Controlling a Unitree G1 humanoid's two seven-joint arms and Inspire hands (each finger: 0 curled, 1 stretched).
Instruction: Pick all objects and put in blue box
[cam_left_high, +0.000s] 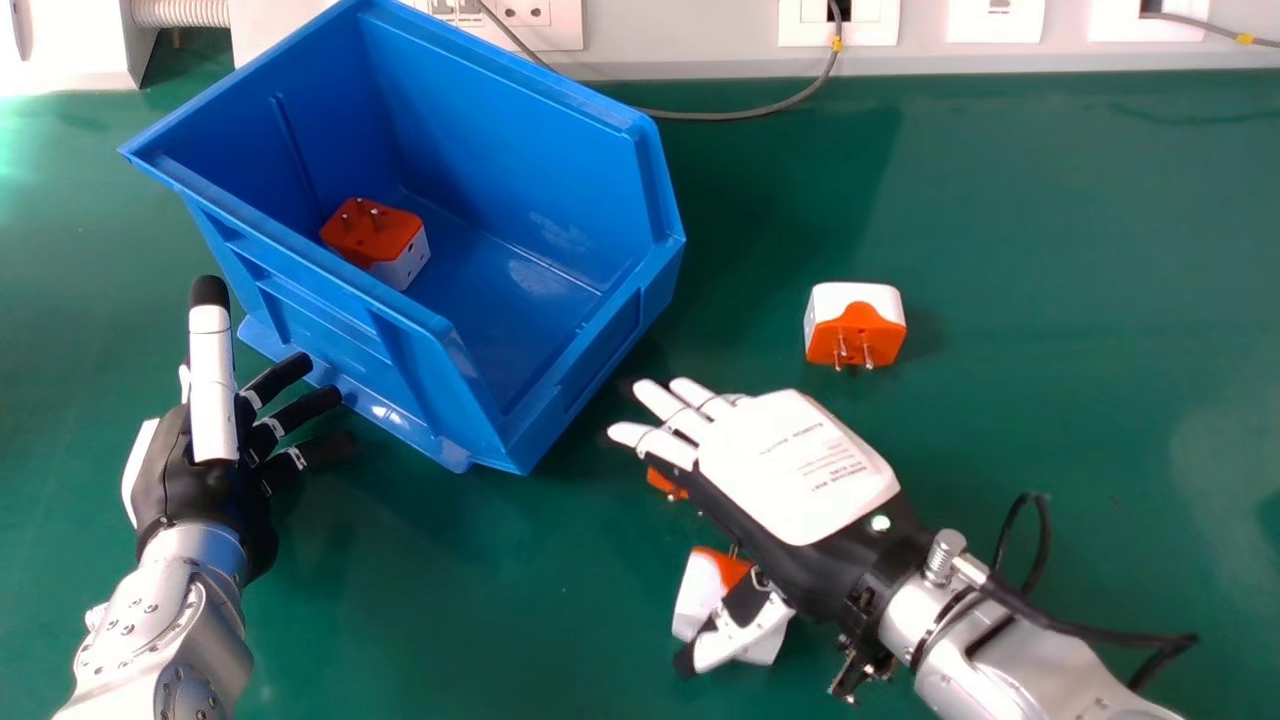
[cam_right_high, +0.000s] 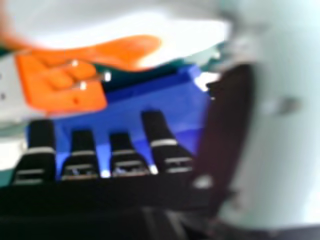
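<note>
At ten o'clock from the middle of my head view, the box (cam_left_high: 480, 125) sits turned on the green table (cam_left_high: 1050, 300), its open side up. One plug (cam_left_high: 372, 230), white and orange, lies inside on the box floor, toward the box's own nine o'clock wall, with its pins up.

A second plug (cam_left_high: 856, 322) rests on the table at about three o'clock, apart from the box, its pins toward six.

My right hand (cam_left_high: 800, 470) is at four o'clock, back up, fingers straight and pointing to ten, toward the box but outside it. They grip nothing. Close under them, near six o'clock, the orange part of another plug (cam_left_high: 664, 484) peeks out. Between five and six lies one more plug (cam_left_high: 695, 600), partly hidden behind my thumb (cam_left_high: 728, 645); whether the thumb touches it, I cannot tell. The right hand view has two plugs near my open hand, one large and close, the other with its pins showing, and the box beyond my fingers.

My left hand (cam_left_high: 200, 480) is between eight and nine o'clock, open and holding nothing, thumb pointing to twelve, fingers extended toward two beside the box's base. Contact there is unclear.

Toward one o'clock, a cable (cam_left_high: 740, 115) runs from behind the box to a wall socket (cam_left_high: 872, 30).
</note>
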